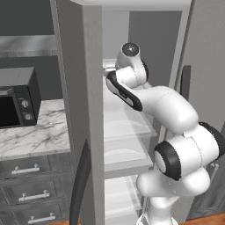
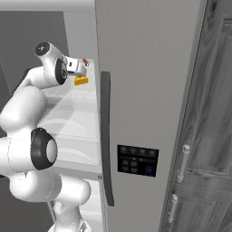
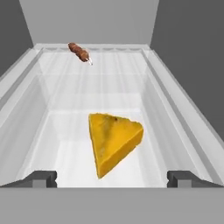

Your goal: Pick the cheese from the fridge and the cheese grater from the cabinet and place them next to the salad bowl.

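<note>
The gripper [image 3: 111, 178] is spread wide, nothing held between its two dark fingertips [image 3: 41, 178], which are seen low at either side in the hand view. Between them and just ahead, the cheese [image 3: 114, 141] is found: a yellow-orange wedge lying flat on a pale glass shelf [image 3: 65, 148] inside the fridge [image 1: 90, 66], its narrow point turned toward the gripper. No contact between fingertips and cheese is seen. Farther back on the same shelf, near the rear wall, a small brown piece of food [image 3: 78, 52] is noted, well apart from the cheese. From the right base view, the cheese [image 2: 81, 80] is glimpsed just beside the hand, at the upper shelf. More pale shelves are stacked below it. To the fridge's left, a black microwave [image 1: 17, 99] is set on a marbled counter [image 1: 39, 136] above drawers [image 1: 30, 184].
</note>
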Tool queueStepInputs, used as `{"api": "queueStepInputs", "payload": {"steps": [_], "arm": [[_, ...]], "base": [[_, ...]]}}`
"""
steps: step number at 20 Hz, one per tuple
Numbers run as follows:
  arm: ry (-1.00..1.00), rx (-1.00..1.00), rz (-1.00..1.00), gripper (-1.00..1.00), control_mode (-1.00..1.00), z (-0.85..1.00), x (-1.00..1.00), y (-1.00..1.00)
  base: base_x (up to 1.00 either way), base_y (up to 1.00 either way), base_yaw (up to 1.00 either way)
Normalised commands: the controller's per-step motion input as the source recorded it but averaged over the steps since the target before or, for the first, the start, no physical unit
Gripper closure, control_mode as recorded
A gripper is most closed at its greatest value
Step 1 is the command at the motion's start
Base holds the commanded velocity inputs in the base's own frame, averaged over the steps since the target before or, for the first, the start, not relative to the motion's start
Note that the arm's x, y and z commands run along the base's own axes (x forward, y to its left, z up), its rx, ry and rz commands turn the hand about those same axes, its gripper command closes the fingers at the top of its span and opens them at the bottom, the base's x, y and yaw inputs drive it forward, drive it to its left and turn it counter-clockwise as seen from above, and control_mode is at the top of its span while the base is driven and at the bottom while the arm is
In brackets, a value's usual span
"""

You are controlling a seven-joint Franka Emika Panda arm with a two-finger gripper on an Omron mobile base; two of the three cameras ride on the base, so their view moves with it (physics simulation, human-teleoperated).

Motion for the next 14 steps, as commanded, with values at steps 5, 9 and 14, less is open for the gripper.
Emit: {"api": "queueStepInputs", "payload": {"steps": [5,9,14], "arm": [[0.00,0.02,-0.10,-1.00,-1.00,-0.08,0.19,0.00],[0.00,0.01,-0.04,-1.00,-1.00,-0.12,0.22,0.00],[0.00,0.00,0.00,-1.00,-1.00,-0.11,0.28,-0.04]], "base": [[0.00,0.00,0.00],[0.00,0.00,0.00],[0.00,0.00,0.00]]}}
